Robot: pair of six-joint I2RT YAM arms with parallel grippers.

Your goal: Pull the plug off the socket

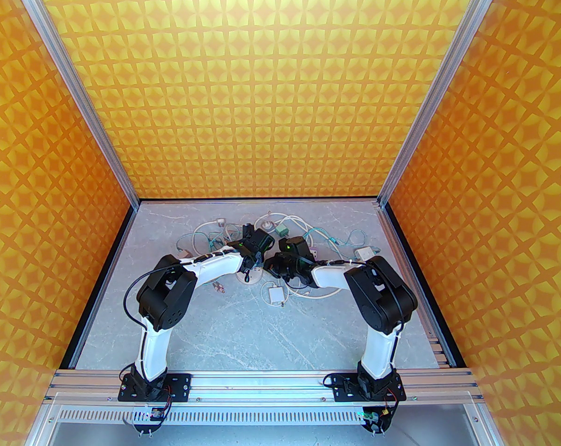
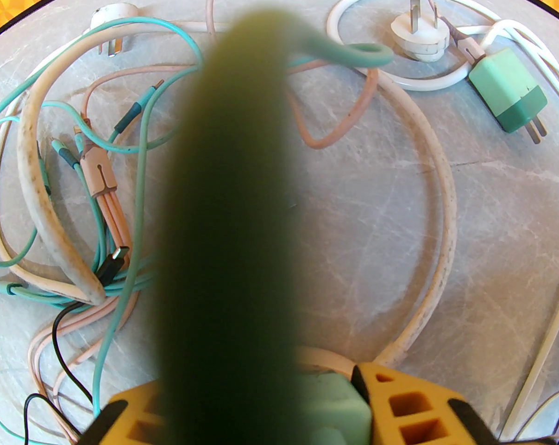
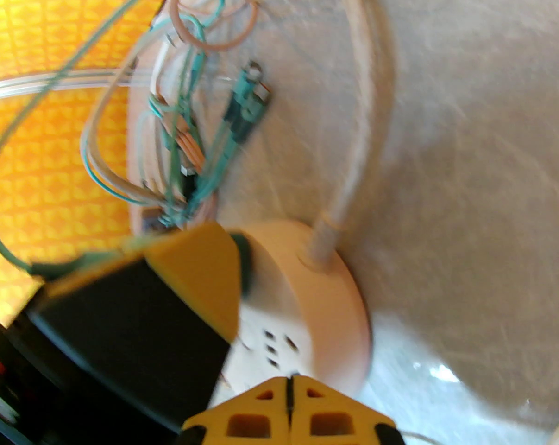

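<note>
mint green plug (image 2: 339, 408) sits at the bottom of the left wrist pic, pinched by the left gripper (image 2: 256, 385). round whitish socket (image 3: 316, 304) lies on the grey counter (image 2: 376, 202), low-mid in the right wrist pic. can't tell if the plug's still in it. right gripper (image 3: 289, 387) is closed tight w/ nothing in it, tips just beside the socket's edge.
</note>
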